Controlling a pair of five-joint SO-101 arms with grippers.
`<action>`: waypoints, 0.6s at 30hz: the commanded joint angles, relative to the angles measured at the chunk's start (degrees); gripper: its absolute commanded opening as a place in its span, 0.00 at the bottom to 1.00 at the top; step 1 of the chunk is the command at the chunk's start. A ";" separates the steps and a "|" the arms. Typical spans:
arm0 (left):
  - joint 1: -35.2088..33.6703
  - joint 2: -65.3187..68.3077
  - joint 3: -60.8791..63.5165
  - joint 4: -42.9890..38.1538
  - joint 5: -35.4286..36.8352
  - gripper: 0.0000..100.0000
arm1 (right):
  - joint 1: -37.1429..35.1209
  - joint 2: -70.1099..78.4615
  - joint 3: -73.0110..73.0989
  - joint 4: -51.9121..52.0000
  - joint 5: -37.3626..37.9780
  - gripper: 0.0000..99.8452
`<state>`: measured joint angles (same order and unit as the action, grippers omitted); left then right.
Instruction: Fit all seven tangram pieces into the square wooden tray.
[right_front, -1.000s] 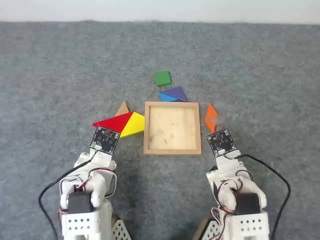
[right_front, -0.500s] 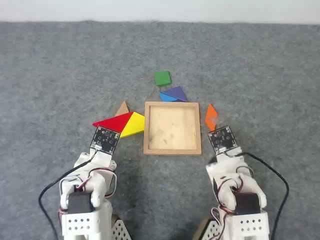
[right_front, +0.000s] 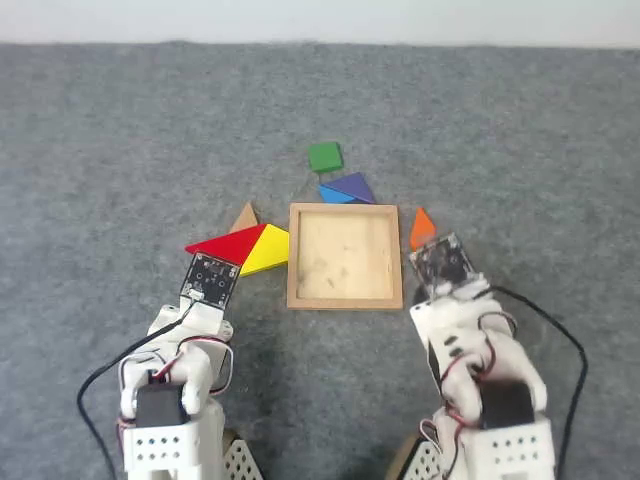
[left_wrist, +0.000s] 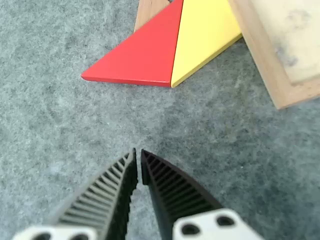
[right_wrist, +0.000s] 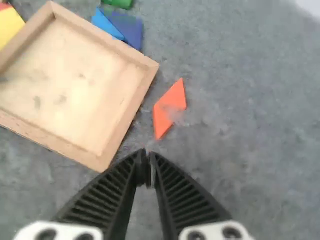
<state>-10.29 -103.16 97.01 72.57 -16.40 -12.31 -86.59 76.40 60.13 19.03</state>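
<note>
High view: on the grey counter (right_front: 120, 150) the square wooden tray (right_front: 344, 208) sits at centre, bare inside, with all seven pieces outside it: the red triangle (right_front: 228, 244) and yellow triangle (right_front: 268, 250) at its left edge, the tan triangle (right_front: 245, 217) above them, the purple triangle (right_front: 352, 185), blue piece (right_front: 333, 195) and green square (right_front: 325, 156) above its top edge, and the orange parallelogram (right_front: 421, 228) beside its upper right corner. Over the last second the right arm has pushed up the frame, bringing the right gripper (right_wrist: 148, 159), pressed together, just below the orange parallelogram, likely the first pick, though it must spread first. The left gripper (left_wrist: 138, 157), likewise closed, hangs unmoved below the red triangle.
</note>
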 joint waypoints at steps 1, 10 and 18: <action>0.00 -1.23 -0.57 0.26 -0.26 0.02 | -0.57 20.09 -11.87 -0.84 -5.10 0.01; 0.00 -1.23 -0.57 0.26 -0.26 0.02 | 0.57 48.22 -15.74 -13.32 -12.31 0.01; 0.00 -1.23 -0.57 0.26 -0.26 0.02 | 0.13 49.45 -9.67 -21.85 -11.69 0.10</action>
<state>-10.29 -103.16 97.01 72.57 -16.40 -11.96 -37.19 67.08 40.00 7.43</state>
